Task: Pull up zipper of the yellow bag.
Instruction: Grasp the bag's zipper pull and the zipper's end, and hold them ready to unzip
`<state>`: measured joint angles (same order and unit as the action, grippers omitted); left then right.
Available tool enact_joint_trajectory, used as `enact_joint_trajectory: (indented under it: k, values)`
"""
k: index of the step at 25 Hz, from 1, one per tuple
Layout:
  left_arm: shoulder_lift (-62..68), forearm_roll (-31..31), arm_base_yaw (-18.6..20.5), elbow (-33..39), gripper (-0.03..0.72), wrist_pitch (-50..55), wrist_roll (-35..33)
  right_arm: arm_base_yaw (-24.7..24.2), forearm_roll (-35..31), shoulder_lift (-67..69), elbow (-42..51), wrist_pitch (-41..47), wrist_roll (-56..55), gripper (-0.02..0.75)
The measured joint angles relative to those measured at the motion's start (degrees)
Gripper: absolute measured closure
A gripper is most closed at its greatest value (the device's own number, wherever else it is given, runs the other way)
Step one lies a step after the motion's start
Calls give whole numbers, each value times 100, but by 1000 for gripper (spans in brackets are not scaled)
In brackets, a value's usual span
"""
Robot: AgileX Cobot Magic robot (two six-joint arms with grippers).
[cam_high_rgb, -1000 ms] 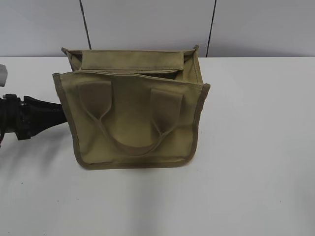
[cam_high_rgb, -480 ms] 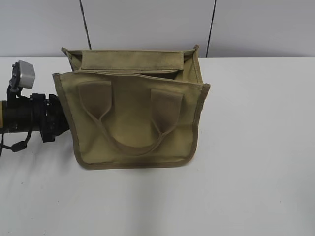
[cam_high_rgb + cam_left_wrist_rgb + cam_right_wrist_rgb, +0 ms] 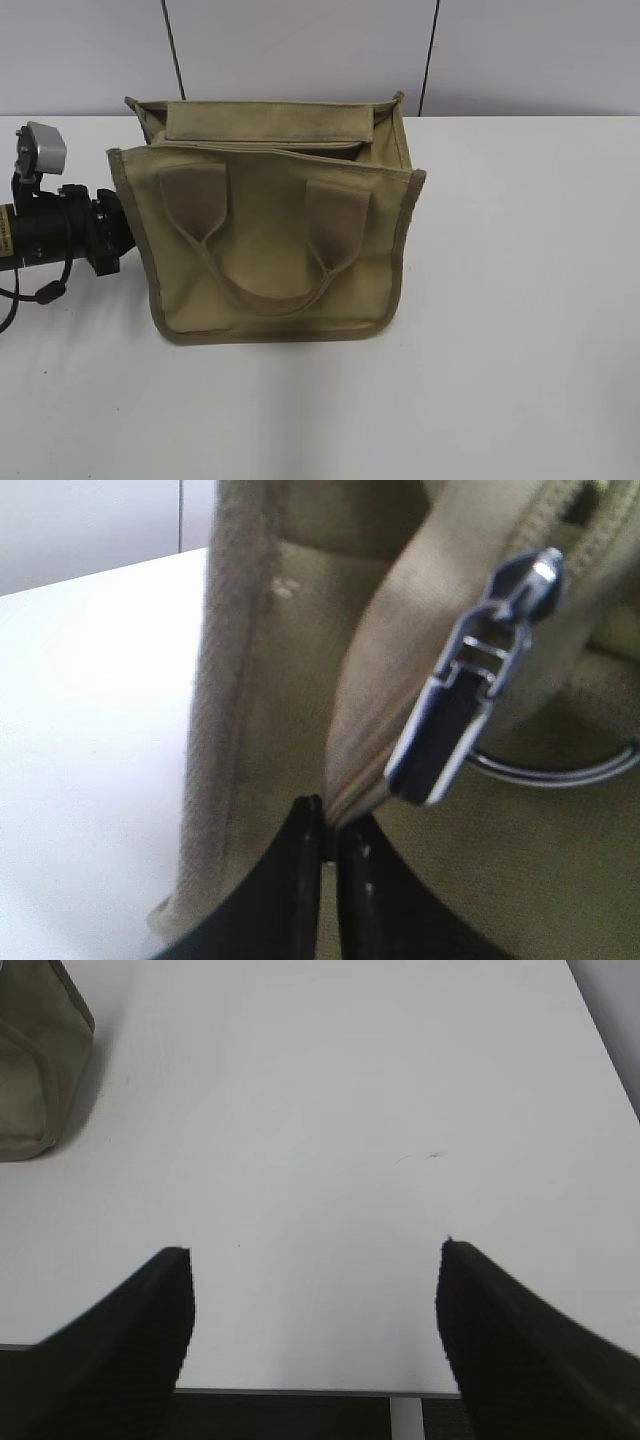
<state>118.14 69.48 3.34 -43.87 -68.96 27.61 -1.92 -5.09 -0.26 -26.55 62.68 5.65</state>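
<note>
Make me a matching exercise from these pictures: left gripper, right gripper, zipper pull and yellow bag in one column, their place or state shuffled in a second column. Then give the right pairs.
Column one:
1. left gripper
2. right gripper
3. zipper pull
4. yellow bag

Column two:
A. silver metal, hanging free just above closed black fingertips
B. stands on the white table, handle loop drooping down its front
C. fingers wide apart over bare tabletop
D. shut on a fold of khaki fabric at the bag's side

Pairs: 1-D, 2-C, 3-A, 4-B
</note>
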Motion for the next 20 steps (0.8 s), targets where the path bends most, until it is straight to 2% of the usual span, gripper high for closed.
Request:
enact_joint_trajectory:
  k: [11, 16, 20]
  values:
    - [-318, 0, 0, 97, 688, 124, 125, 0, 0, 0, 0, 0, 0, 160]
    - [-1182, 6, 0, 189, 688, 1348, 570, 0, 0, 0, 0, 0, 0, 160]
    - [-1964, 6, 0, 202, 688, 2016, 1226, 0, 0, 0, 0, 0, 0, 160]
